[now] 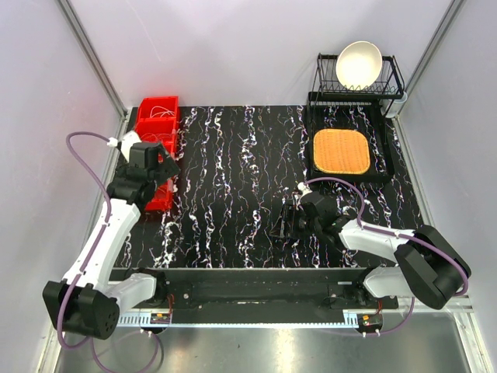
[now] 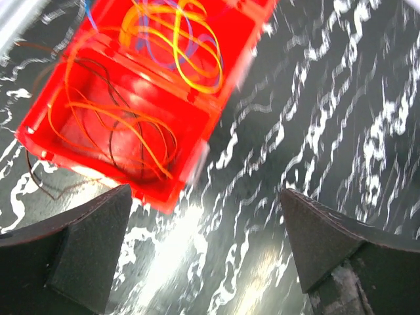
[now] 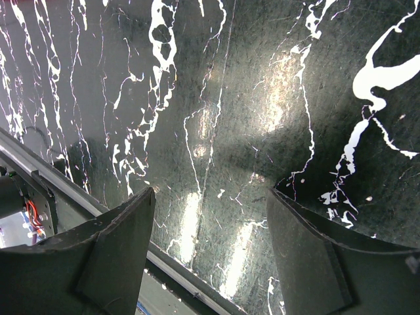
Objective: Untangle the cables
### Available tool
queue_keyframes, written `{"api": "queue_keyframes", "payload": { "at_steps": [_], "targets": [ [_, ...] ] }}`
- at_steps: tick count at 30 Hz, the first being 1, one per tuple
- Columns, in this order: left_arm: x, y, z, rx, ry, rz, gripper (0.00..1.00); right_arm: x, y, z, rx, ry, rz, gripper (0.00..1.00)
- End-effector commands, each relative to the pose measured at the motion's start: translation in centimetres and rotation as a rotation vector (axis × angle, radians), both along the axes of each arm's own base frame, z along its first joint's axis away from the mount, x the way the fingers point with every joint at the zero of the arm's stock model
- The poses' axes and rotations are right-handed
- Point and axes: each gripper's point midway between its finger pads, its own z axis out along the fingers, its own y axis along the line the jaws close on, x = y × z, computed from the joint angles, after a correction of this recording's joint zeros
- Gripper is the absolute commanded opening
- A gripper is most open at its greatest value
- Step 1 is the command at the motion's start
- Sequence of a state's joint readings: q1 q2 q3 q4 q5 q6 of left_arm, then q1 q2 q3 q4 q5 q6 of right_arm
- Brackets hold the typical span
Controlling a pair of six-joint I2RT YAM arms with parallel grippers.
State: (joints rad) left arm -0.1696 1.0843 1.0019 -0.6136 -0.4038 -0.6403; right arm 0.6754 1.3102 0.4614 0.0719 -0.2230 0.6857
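Near the red bin (image 2: 197,131) of cables (image 2: 141,131), left fingers (image 2: 79,243) gape empty; right fingers (image 3: 98,256) stand spread, empty.

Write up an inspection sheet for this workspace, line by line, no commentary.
Surface: black marbled tabletop with white veins, bare between the arms.
Job's things: the cables, orange, yellow, blue and dark loops, lie in several compartments of the red bin; one thin dark wire trails outside its wall.
Clutter: orange woven mat far right; white bowl propped in the black dish rack.
Grippers: left gripper open, empty, beside the bin; right gripper open, empty, over bare surface by the near edge.
Cables: mauve hoses loop along both arms, clear of the wires.
Surroundings: pale walls on three sides.
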Motion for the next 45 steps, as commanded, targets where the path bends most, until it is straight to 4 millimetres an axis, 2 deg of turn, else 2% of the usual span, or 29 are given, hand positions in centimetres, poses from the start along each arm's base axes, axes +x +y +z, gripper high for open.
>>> {"api": "queue_keyframes", "payload": {
  "at_steps": [1,3,6,9,10,12,15,16,17,18,19,20,21,22,24,26,27,29,30,31,32,34,37,44,45],
  "targets": [
    [-2.9,-1.7,-1.6,-0.004,0.109,-0.176,0.99,0.7,0.6,1.1,0.021,-0.022,0.015,0.74],
    [-4.0,-2.2,-2.1,-0.010,0.127,-0.222,0.99,0.8,0.7,1.2,0.008,-0.021,0.036,0.74],
    [-5.6,-2.8,-3.3,-0.022,0.133,-0.289,0.99,1.7,0.6,2.3,-0.038,-0.052,0.046,0.74],
    [-6.6,-3.1,-4.4,-0.016,0.113,-0.341,0.99,3.5,0.1,4.5,-0.092,-0.130,0.022,0.75],
    [-6.7,-3.2,-4.3,-0.020,0.104,-0.347,0.99,4.4,0.0,6.1,-0.104,-0.167,0.007,0.75],
    [-6.9,-4.0,-3.0,-0.037,0.059,-0.395,0.99,5.7,-0.1,8.5,-0.125,-0.220,-0.016,0.77],
    [-7.1,-4.1,-2.4,-0.037,0.010,-0.407,0.99,8.2,-1.8,12.8,-0.171,-0.372,-0.128,0.83],
    [-7.2,-4.2,-2.5,-0.037,0.000,-0.411,0.99,8.5,-2.7,14.8,-0.165,-0.437,-0.164,0.91],
    [-7.2,-4.4,-2.3,-0.041,-0.007,-0.421,0.99,9.0,-3.6,16.1,-0.179,-0.486,-0.205,0.98],
    [-7.1,-4.5,-2.3,-0.042,-0.013,-0.428,0.99,9.9,-5.5,17.1,-0.223,-0.549,-0.301,1.00],
    [-7.1,-4.6,-2.1,-0.044,-0.015,-0.434,0.99,10.1,-6.9,19.0,-0.221,-0.614,-0.371,1.00],
    [-7.1,-4.8,-2.1,-0.048,-0.015,-0.443,0.99,10.4,-8.4,19.6,-0.255,-0.660,-0.432,1.00],
    [-7.1,-4.8,-2.1,-0.047,-0.013,-0.444,0.99,10.8,-11.3,19.4,-0.336,-0.694,-0.564,1.00],
    [-7.0,-4.8,-2.1,-0.045,-0.016,-0.445,0.99,10.6,-13.0,19.9,-0.347,-0.721,-0.648,1.00],
    [-7.0,-4.9,-2.0,-0.048,-0.017,-0.449,0.99,10.3,-16.2,19.3,-0.428,-0.787,-0.782,0.97],
    [-7.0,-5.3,-2.0,-0.057,-0.022,-0.469,0.99,9.6,-17.9,19.8,-0.507,-0.860,-0.771,1.00],
    [-7.0,-5.2,-2.0,-0.055,-0.020,-0.470,0.99,9.3,-18.3,18.8,-0.537,-0.886,-0.758,1.00],
    [-7.1,-5.7,-2.0,-0.071,-0.022,-0.495,0.99,8.4,-20.1,18.8,-0.577,-0.914,-0.804,1.00],
    [-7.1,-5.8,-2.0,-0.073,-0.025,-0.501,0.99,7.8,-21.5,17.6,-0.620,-0.901,-0.860,1.00],
    [-7.2,-6.0,-1.9,-0.079,-0.025,-0.510,0.99,7.4,-22.0,17.5,-0.638,-0.914,-0.856,1.00],
    [-7.2,-6.1,-1.9,-0.081,-0.027,-0.515,0.99,7.2,-22.4,16.5,-0.658,-0.918,-0.846,1.00],
    [-7.2,-6.3,-1.8,-0.082,-0.028,-0.524,0.99,7.1,-22.4,16.1,-0.704,-0.945,-0.772,1.00],
    [-7.3,-6.5,-1.8,-0.089,-0.031,-0.534,0.99,7.0,-23.7,15.5,-0.761,-0.941,-0.818,1.00],
    [-7.3,-6.7,-1.8,-0.089,-0.033,-0.544,0.99,8.8,-25.3,13.4,-0.739,-0.918,-0.861,1.00],
    [-7.3,-6.6,-1.9,-0.088,-0.030,-0.542,0.99,9.2,-25.5,12.6,-0.756,-0.903,-0.851,1.00]
  ]
}}
